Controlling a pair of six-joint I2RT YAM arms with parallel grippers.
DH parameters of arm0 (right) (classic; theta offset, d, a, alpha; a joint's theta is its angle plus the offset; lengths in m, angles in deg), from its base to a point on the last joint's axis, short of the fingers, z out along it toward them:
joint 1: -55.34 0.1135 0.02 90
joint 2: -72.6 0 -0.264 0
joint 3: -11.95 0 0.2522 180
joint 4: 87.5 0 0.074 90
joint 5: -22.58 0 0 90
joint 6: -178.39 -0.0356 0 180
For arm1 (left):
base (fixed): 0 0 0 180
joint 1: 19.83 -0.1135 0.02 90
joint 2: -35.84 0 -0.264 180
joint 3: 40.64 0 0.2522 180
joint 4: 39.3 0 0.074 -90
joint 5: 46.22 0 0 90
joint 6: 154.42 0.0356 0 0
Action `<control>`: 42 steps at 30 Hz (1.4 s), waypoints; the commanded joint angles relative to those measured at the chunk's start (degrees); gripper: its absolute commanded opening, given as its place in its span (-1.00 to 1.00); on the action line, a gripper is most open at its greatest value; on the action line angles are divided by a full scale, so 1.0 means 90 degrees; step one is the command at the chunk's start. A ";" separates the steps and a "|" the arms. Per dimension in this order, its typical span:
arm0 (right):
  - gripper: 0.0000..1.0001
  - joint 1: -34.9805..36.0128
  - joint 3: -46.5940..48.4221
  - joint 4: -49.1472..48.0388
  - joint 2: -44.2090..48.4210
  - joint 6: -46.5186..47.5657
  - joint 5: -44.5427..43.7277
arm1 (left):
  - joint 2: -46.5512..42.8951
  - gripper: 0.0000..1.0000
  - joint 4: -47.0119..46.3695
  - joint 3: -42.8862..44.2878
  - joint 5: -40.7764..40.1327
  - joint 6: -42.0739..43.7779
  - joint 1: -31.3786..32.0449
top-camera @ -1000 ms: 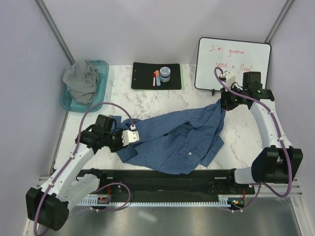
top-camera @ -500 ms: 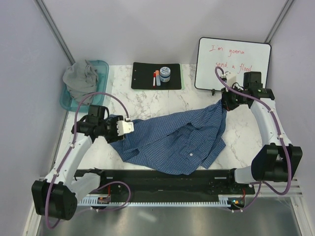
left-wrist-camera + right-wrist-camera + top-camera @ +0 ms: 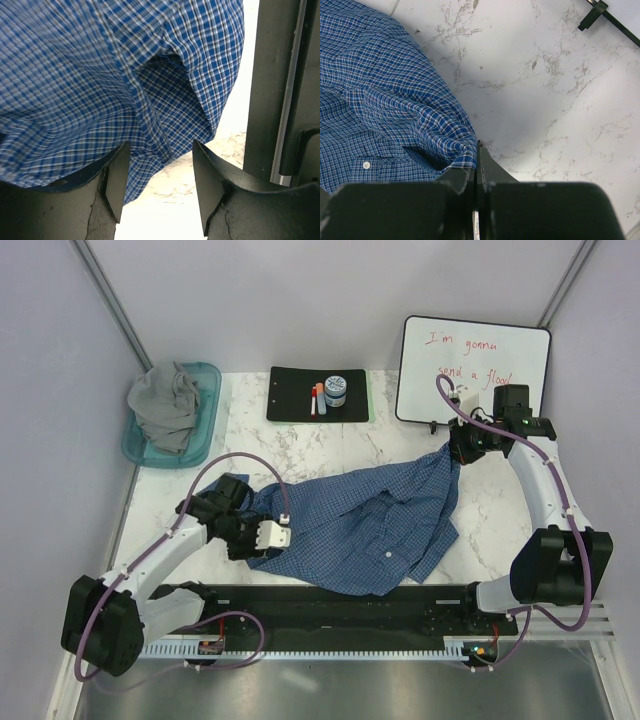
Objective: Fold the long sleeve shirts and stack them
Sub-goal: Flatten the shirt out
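Top view: the blue check shirt (image 3: pixel 385 520) lies rumpled and unfolded across the middle of the marble table (image 3: pixel 330 445). The left gripper (image 3: pixel 272 536) sits at the shirt's 8 o'clock edge, over the cloth. The right gripper (image 3: pixel 455 450) is at the shirt's 2 o'clock corner, where the fabric is drawn up into a point. The grey shirt (image 3: pixel 165 405) is bunched in the teal tub (image 3: pixel 212 390) at the table's 10 o'clock corner, well apart from the blue one. A black clipboard (image 3: pixel 295 400) with markers and a small jar on it lies at 12 o'clock. A whiteboard (image 3: pixel 472 370) with red writing stands at 1 o'clock, just beyond the right gripper.

Left wrist view: the two dark fingers (image 3: pixel 115 185) stand apart, unclosed. A hanging fold of the checked cloth fills the frame from 9 to 1 o'clock and dips into the gap between them — neither pad presses it. Bare marble shows at 5 o'clock, and a black rail (image 3: pixel 270 90) runs up the frame's 3 o'clock side.

Right wrist view: the fingers (image 3: pixel 492 175) are closed together, and the shirt's hemmed corner is pinched between them at the frame's 6 o'clock. The cloth fans away toward 9 and 10 o'clock — one white button shows. Marble covers the rest, and the whiteboard's black foot is at 1 o'clock.
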 commanded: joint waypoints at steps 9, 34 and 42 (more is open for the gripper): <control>-1.00 -0.0009 0.0348 0.0024 0.0077 -0.0002 0.0158 | 0.0264 -0.05 -0.1192 -0.0233 -0.0102 -0.1464 0.0012; -1.00 -0.0156 0.3339 -0.0121 -0.0156 -0.1251 0.0236 | 0.0294 -0.96 -0.1720 0.4400 -0.1498 -0.3848 -0.1677; -1.00 -0.0185 0.5727 -0.0443 -0.0031 -0.2199 -0.0564 | 0.0012 -0.97 -0.1915 0.6406 -0.2132 -0.3772 -0.1667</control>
